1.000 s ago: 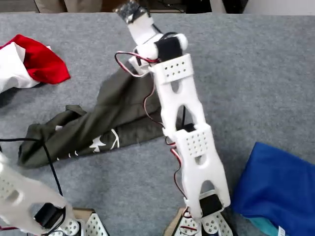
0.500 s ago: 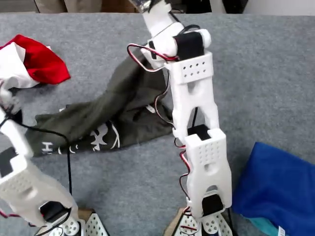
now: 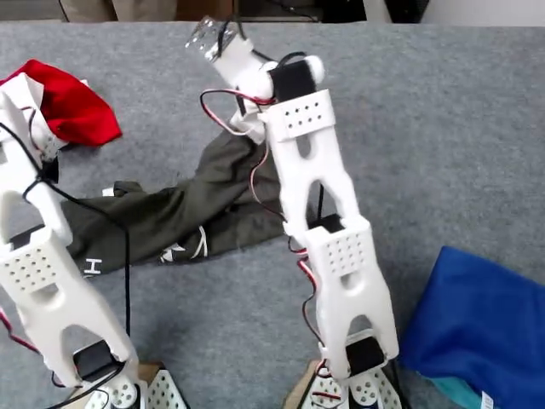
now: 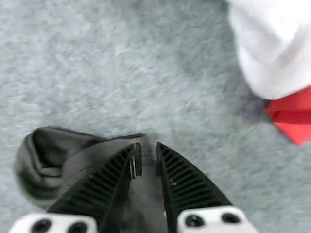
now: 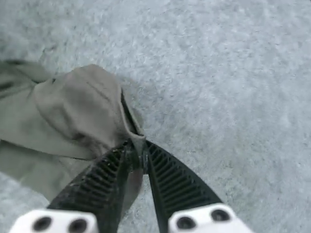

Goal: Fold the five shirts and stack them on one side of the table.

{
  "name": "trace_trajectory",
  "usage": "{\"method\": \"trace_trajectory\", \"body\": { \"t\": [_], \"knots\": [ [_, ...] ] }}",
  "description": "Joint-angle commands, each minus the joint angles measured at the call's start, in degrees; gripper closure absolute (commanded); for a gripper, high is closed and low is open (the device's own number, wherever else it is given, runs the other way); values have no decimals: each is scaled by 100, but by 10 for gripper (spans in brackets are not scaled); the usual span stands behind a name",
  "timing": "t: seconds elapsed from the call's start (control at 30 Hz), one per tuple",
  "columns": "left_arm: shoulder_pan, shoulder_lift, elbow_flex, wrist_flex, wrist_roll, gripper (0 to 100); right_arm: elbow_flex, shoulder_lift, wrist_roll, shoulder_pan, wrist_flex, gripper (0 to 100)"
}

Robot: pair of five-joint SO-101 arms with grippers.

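Nearest the arm bases, on the right side of the grey desk point(image 3: 443, 128), lies a blue shirt point(image 3: 477, 332). It is folded flat, with a paler blue strip showing at its near edge.

Farther in, around the middle of the desk, an olive shirt point(image 3: 170, 217) is stretched in a crumpled band with white print along its near edge. One end sits by the left arm point(image 3: 38, 264) and the other rises toward the wrist of the right arm point(image 3: 328, 221).

The left claw point(image 4: 146, 156) is closed almost fully, with a fold of the olive shirt lying beneath its empty ribbed jaws. A rolled lump of the same cloth rests on the desk just beside it.

The right claw point(image 5: 141, 151) is clamped on the olive shirt, gripping a hemmed edge. The cloth hangs away from it in folds over the grey surface.

Farthest off, at the left edge of the desk, a red and white shirt point(image 3: 77, 111) lies in a heap. It is near the left claw but apart from the olive shirt.
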Motion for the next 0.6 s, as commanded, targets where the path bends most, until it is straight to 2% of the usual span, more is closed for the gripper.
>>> {"method": "trace_trajectory", "body": {
  "t": [0.0, 0.13, 0.33, 0.57],
  "knots": [
    [273, -31, -598, -18, 316, 933, -40, 259, 334, -75, 18, 994],
    [448, -13, -677, -97, 378, 934, -84, 541, 615, -48, 18, 994],
    [580, 295, -299, -580, 378, 936, -444, 796, 642, 127, 18, 994],
    [510, 910, -360, -378, 387, 936, -831, 1138, 651, 215, 35, 994]
  ]
}}
